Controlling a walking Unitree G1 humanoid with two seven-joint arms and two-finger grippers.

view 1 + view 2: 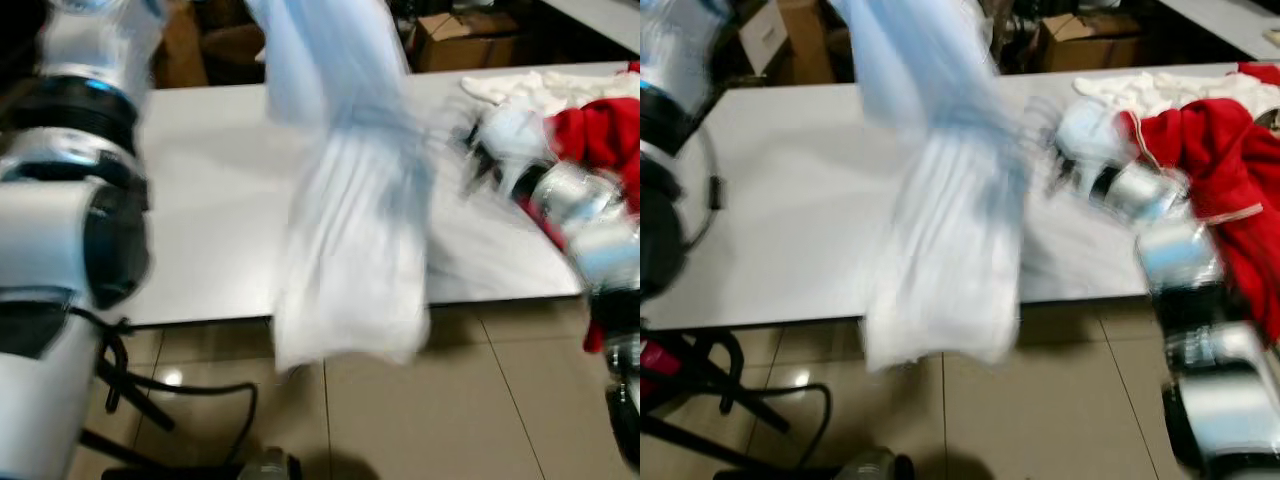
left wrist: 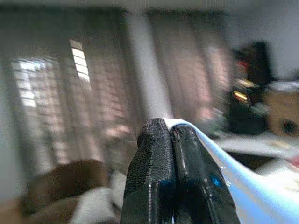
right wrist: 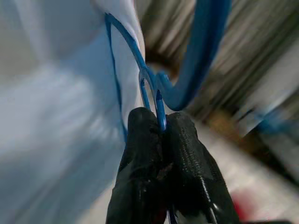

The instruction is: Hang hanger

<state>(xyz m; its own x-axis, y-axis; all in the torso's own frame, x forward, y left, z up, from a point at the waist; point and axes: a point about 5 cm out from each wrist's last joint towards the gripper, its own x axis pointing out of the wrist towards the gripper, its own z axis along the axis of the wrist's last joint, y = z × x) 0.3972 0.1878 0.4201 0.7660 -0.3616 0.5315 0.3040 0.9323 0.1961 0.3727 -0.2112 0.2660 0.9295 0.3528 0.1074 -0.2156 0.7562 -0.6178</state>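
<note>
Your right claw [image 3: 161,128] is clamped on the thin blue wire of a blue hanger [image 3: 196,60], whose thick curved hook rises just above the fingertips. A pale blue, pleated garment [image 1: 350,240] drapes from your left claw and hangs blurred in front of the long white counter [image 1: 200,200], its lower hem dropping past the counter's near edge toward the tiled floor [image 1: 450,400]. Your left claw [image 2: 172,140] has its two black fingers pressed together on a fold of the same pale cloth, raised above the counter. Your right arm [image 1: 1160,250] reaches in over the counter's right end, beside a heap of red and white clothes [image 1: 1230,160] lying on the counter. A brown cardboard box [image 1: 465,40] sits behind the counter's far edge. Black cables [image 1: 170,385] trail on the floor below the counter's left end.
</note>
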